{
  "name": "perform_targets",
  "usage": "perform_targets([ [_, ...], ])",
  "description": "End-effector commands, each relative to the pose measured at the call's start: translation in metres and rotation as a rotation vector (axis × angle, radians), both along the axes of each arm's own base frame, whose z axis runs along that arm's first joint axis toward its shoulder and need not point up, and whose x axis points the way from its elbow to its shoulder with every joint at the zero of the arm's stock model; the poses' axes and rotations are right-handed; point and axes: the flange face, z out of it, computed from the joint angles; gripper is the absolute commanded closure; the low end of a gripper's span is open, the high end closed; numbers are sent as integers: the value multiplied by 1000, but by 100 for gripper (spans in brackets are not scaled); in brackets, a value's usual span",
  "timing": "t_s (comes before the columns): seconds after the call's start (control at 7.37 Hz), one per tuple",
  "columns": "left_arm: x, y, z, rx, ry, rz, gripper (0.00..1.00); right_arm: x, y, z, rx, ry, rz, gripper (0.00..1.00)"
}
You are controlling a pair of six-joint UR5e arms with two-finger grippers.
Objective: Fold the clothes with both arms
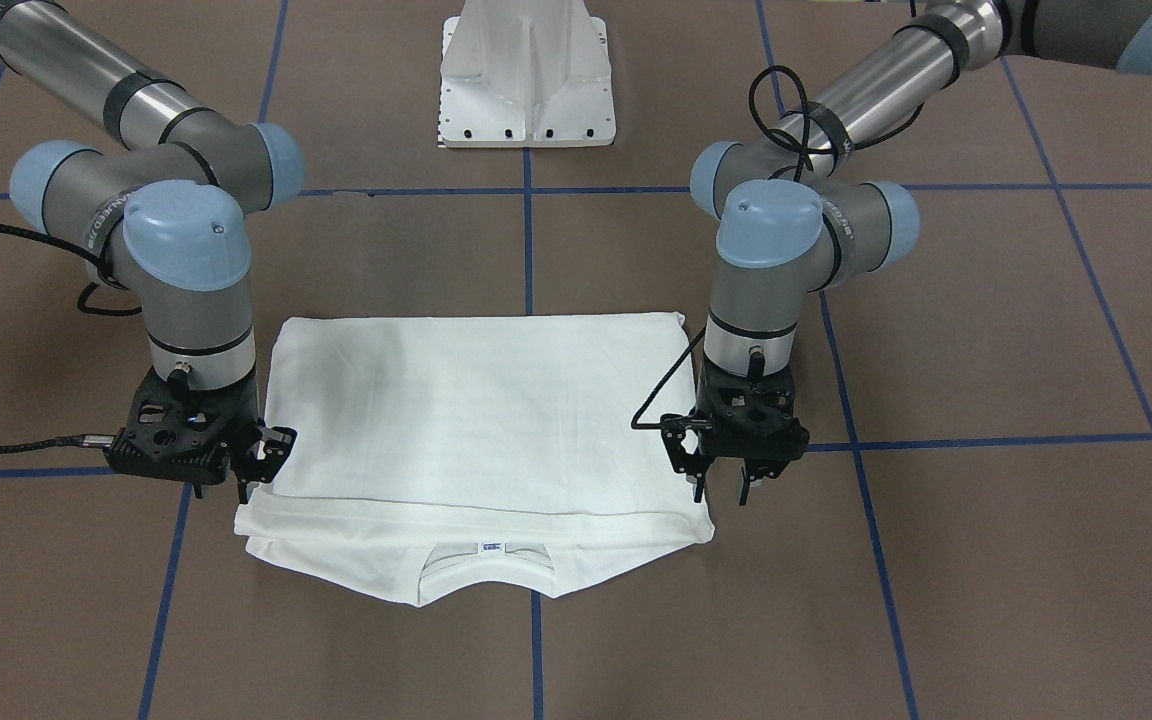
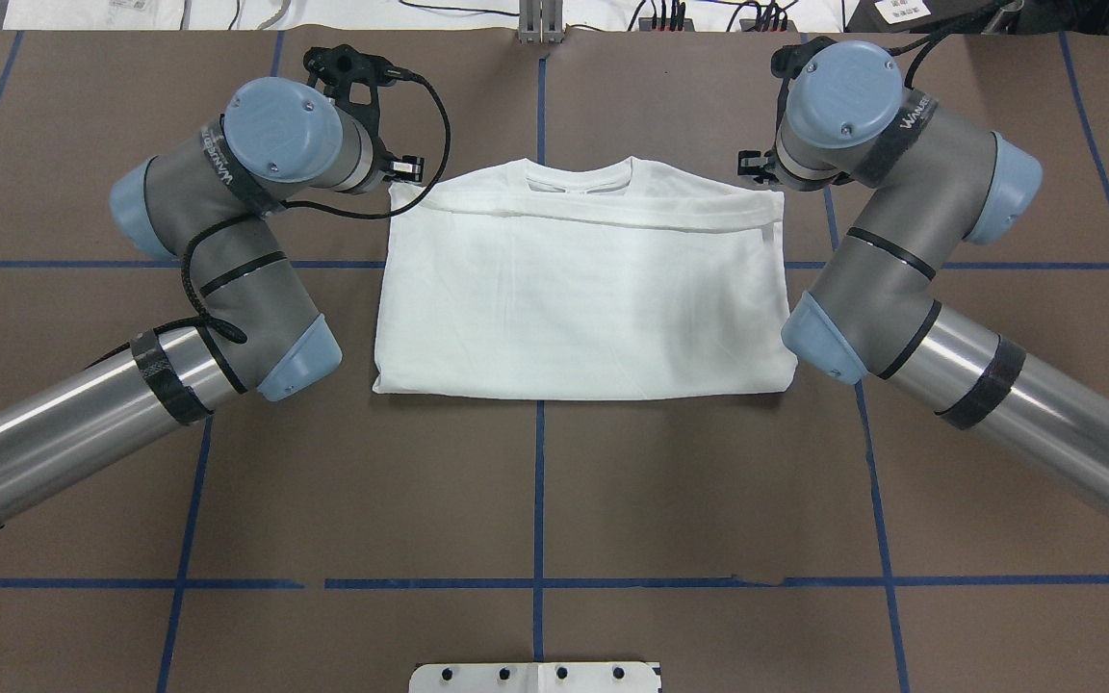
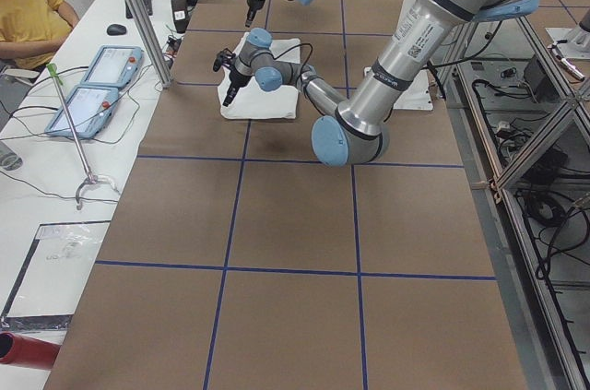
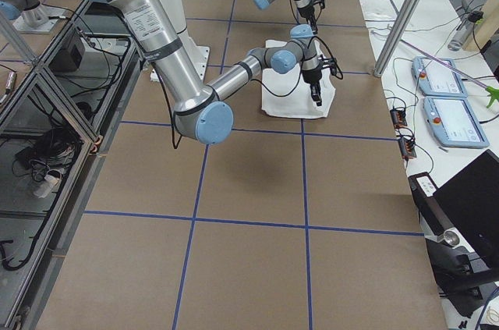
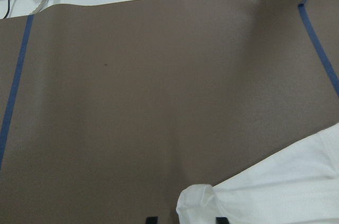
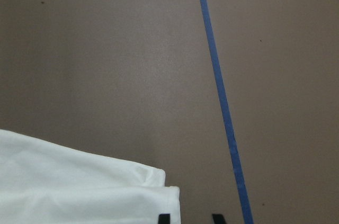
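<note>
The white T-shirt (image 1: pixel 476 420) lies flat on the brown table, folded across, with its ribbed collar (image 1: pixel 484 572) and small neck label (image 1: pixel 491 547) sticking out on the side away from the robot. No printed text shows on its white cloth. My left gripper (image 1: pixel 721 492) hangs open just over the shirt's corner; in the left wrist view a bunched corner of the shirt (image 5: pixel 196 200) lies between the fingertips (image 5: pixel 221 219). My right gripper (image 1: pixel 254 478) is open at the opposite corner; in the right wrist view the shirt's corner (image 6: pixel 159 189) lies just ahead of its fingertips (image 6: pixel 164 217).
The white pedestal base (image 1: pixel 528 80) stands behind the shirt. Blue tape lines (image 1: pixel 528 240) cross the brown table. A side bench holds two teach pendants (image 3: pixel 92 86) beside a metal post (image 3: pixel 138 12), with a person in yellow (image 3: pixel 28 12) seated there.
</note>
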Motion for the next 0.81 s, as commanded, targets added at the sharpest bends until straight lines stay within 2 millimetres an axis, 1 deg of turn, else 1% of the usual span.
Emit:
perform_targets([
  [0.0, -16, 21, 5, 6, 59, 64, 0, 5, -2, -6, 30, 7, -40, 0],
  [0.14, -39, 54, 11, 31, 92, 82, 0, 6, -1, -7, 32, 3, -46, 0],
  [0.27, -43, 87, 19, 17, 119, 117, 0, 8, 2, -9, 37, -2, -44, 0],
  [0.41, -28, 131, 34, -41, 146, 139, 0, 9, 3, -10, 39, -4, -44, 0],
  [0.54, -1, 163, 33, -98, 181, 129, 0, 10, 4, -10, 39, -4, -44, 0],
  [0.68, 29, 192, 40, -121, 175, 129, 0, 9, 4, -8, 37, -2, -44, 0],
])
